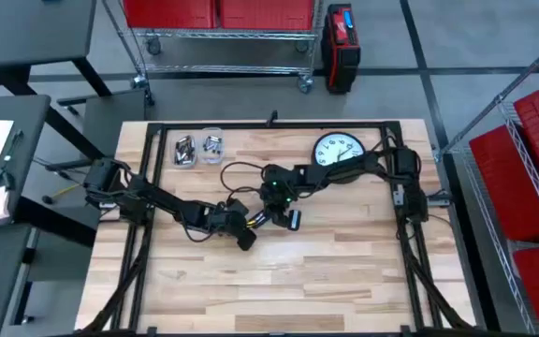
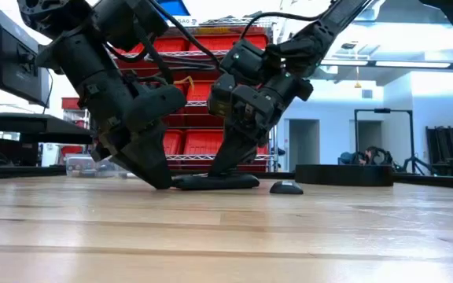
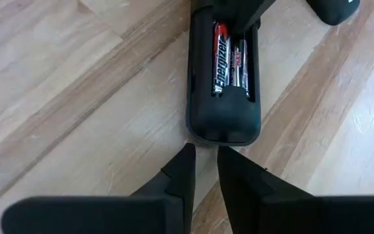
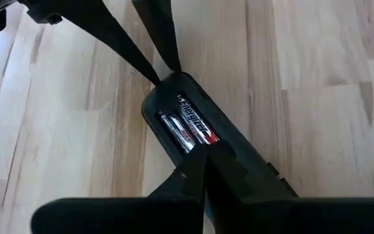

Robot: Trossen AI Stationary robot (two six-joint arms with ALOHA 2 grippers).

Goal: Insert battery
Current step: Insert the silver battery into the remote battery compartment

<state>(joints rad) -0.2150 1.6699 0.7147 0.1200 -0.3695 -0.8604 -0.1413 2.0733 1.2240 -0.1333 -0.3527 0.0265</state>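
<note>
- We saw a black remote [image 3: 223, 97] lying flat on the wooden table [image 1: 344, 271], its battery bay open and facing up.
- Two batteries [image 3: 229, 58] lay side by side in that bay, a red-and-black one beside a silver-and-black one; in the right wrist view the same pair [image 4: 188, 127] showed just ahead of the right arm's own fingertips.
- The left gripper [image 3: 202, 162] pointed at the closed end of the remote, its fingers [image 3: 182, 172] drawn close with only a narrow slit between them, holding nothing; the tips sat just short of the remote's rounded edge, and we could not tell whether they touched it.
- The right gripper [image 4: 205, 166] was down on the remote from the opposite end, its fingers [image 4: 229, 169] pressed together with their tips over the inner end of the battery bay.
- From the right wrist, we saw the left arm's fingers [image 4: 141, 58] converge on the far end of the remote.
- In the low view both grippers met at the remote [image 2: 215, 181], and a small dark cover [image 2: 287, 187] lay on the table just beside it.
- In the high view, two clear trays [image 1: 199, 147] holding batteries and a wall clock [image 1: 337, 150] lay well beyond the fingers, near the table's far edge.
</note>
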